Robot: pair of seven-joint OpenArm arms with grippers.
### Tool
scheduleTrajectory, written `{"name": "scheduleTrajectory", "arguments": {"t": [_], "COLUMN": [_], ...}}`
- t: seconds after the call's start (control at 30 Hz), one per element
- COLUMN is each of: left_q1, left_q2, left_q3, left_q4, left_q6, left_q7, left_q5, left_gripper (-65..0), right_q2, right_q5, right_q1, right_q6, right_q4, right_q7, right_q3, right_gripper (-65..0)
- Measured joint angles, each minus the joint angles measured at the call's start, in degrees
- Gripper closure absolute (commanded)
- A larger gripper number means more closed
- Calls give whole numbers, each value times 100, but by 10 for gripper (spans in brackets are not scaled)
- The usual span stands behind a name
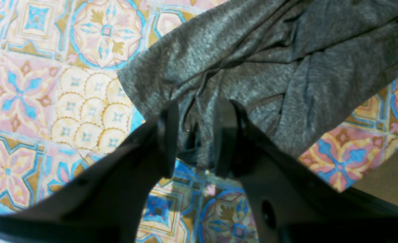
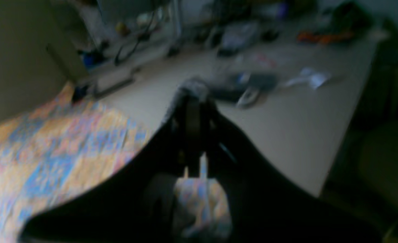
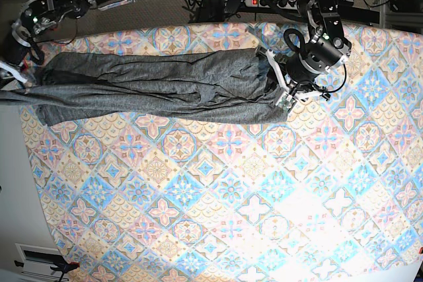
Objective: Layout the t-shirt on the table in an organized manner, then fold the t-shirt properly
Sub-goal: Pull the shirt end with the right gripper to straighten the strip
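The dark grey t-shirt lies stretched in a long, wrinkled band across the far part of the patterned table. My left gripper sits at the shirt's right end. In the left wrist view its black fingers are part open over a bunched fold of the t-shirt, well above the table. My right gripper is at the table's left edge, where the shirt's other end hangs past the edge. The blurred right wrist view shows that gripper shut on a bit of grey t-shirt, beside the table.
The table's edge and bare floor lie close to my left gripper. Beyond the right gripper, a floor with scattered clutter shows. Cables and a power strip sit behind the table's far edge.
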Motion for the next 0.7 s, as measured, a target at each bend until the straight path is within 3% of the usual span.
{"name": "scheduleTrajectory", "arguments": {"t": [0.1, 0.43, 0.7], "left_q1": [17, 42, 42], "left_q2": [0, 0, 0], "left_q3": [0, 0, 0], "left_q4": [0, -4, -50], "left_q6": [0, 0, 0], "left_q7": [-2, -2, 0], "left_q5": [-2, -2, -2], "left_gripper": [-172, -172, -172], "right_q2": [-15, 11, 31], "right_q5": [2, -22, -2], "right_q1": [-203, -654, -907], "right_q6": [481, 428, 402], "right_q4": [-245, -767, -791], "right_q7": [-7, -9, 26], "right_q3": [-330, -1300, -1705], "right_gripper": [0, 0, 0]}}
